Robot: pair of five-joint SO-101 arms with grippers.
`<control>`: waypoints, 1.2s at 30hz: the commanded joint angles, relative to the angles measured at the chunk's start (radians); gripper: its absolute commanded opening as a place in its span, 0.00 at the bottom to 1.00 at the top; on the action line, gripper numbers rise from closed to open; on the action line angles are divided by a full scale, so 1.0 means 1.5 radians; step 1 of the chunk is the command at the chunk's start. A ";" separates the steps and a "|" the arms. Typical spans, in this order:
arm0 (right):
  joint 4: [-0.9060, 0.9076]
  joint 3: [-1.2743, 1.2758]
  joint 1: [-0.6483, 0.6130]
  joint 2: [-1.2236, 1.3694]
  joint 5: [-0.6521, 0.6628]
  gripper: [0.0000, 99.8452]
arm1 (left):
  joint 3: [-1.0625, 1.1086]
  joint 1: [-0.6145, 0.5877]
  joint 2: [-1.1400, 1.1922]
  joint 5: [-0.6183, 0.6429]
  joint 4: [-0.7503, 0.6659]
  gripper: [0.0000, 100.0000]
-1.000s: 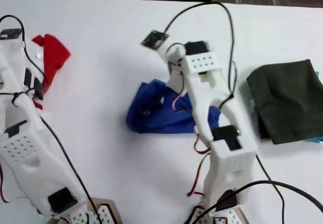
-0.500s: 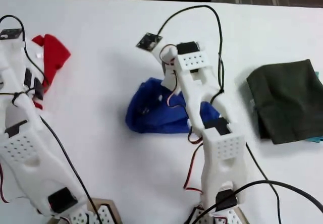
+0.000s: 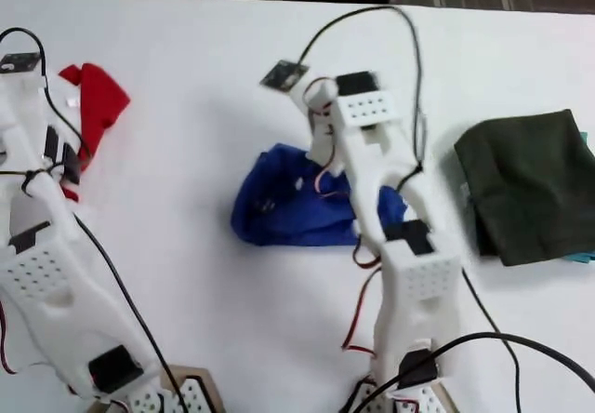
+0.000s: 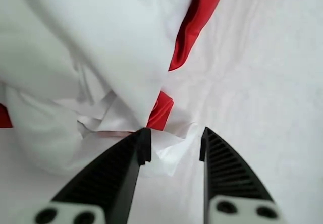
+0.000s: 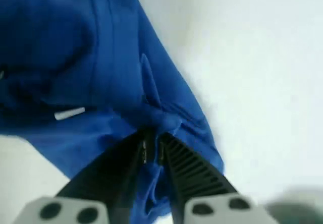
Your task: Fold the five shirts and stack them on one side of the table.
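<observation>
One step: folding crumpled blue cloth shirt | right gripper clamped on it | left gripper apart | next: probably lay fold flat

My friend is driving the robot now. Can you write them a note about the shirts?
Left gripper: open, by the white shirt and red shirt at the table's left side.
Right gripper: shut on the crumpled blue shirt, mid-table.
Done: dark green shirt folded at the right, a teal edge peeking from under it.
Left to do: fold blue, red, white; stack them.
</observation>
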 commanded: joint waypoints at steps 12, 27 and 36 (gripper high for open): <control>0.109 0.092 0.129 -0.143 0.004 0.02 | -0.003 0.005 -0.048 -0.006 -0.015 0.18; 0.061 0.328 0.132 -0.322 0.106 0.05 | -0.003 0.005 -0.048 -0.006 -0.015 0.18; -0.013 0.384 0.132 -0.435 0.092 0.32 | -0.003 0.004 -0.048 -0.006 -0.015 0.18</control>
